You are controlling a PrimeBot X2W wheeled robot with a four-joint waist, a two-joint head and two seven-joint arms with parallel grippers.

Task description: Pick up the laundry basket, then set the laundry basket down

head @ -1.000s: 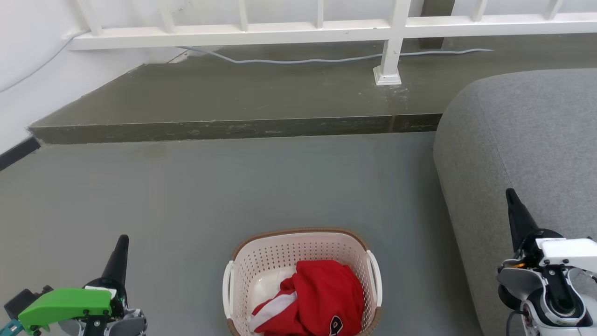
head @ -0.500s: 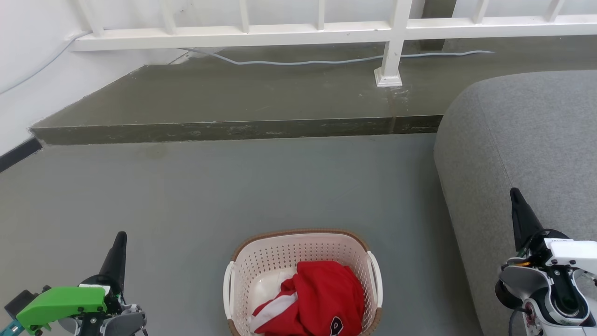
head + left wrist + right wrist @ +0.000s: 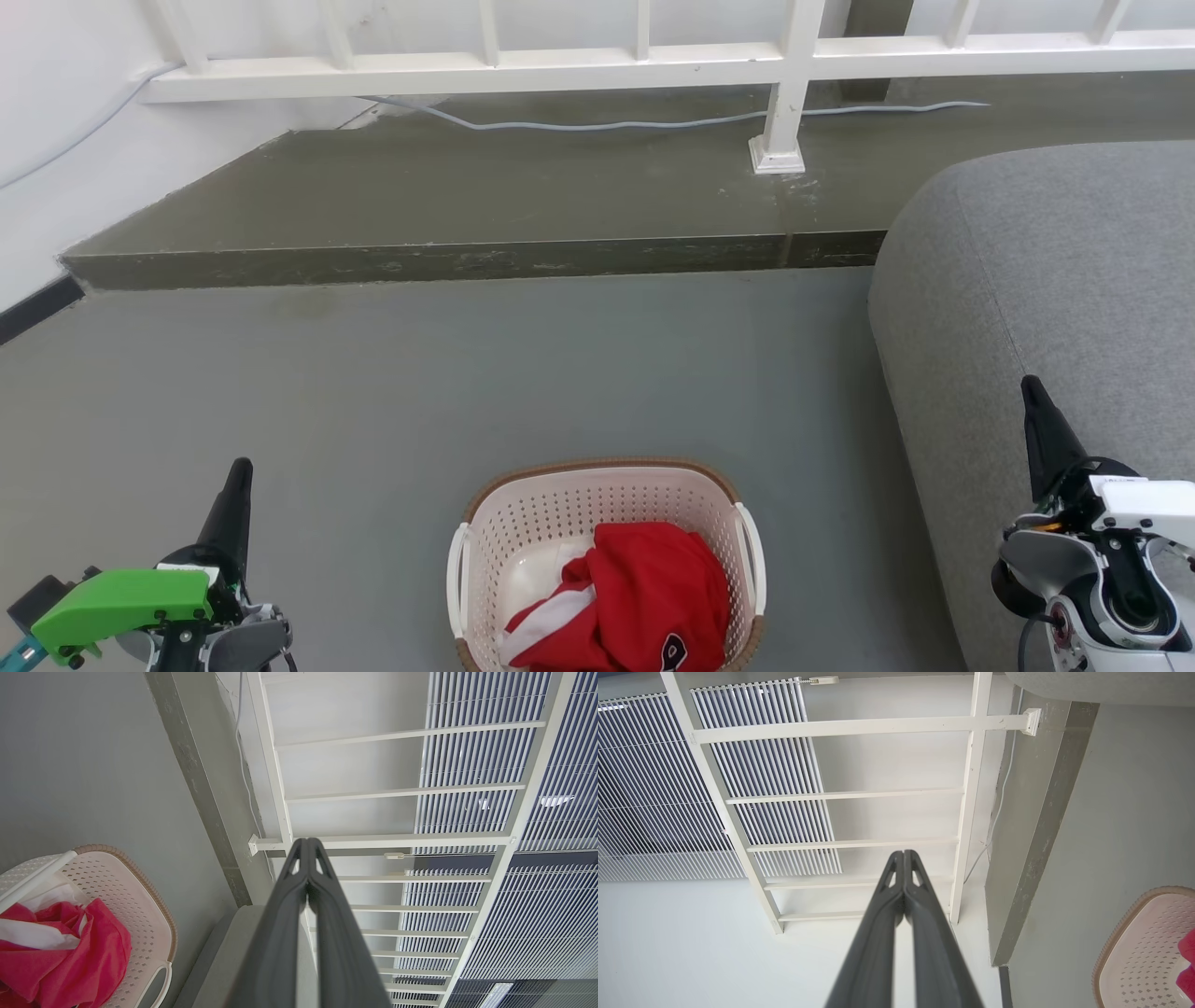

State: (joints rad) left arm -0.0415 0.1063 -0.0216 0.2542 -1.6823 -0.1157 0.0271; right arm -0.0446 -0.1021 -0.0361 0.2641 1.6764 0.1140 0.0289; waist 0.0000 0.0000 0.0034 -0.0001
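laundry basket (image 3: 607,523) on floor, between left gripper (image 3: 241,469) and right gripper (image 3: 1029,385).

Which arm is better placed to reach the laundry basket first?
Probably left: the left gripper sits nearer the laundry basket; the right gripper is farther off, by the sofa. Both are shut.

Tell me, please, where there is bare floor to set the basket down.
Bare grey floor spans from the laundry basket up to the concrete step and left to the wall. Crowded rightward: the grey sofa stands near.
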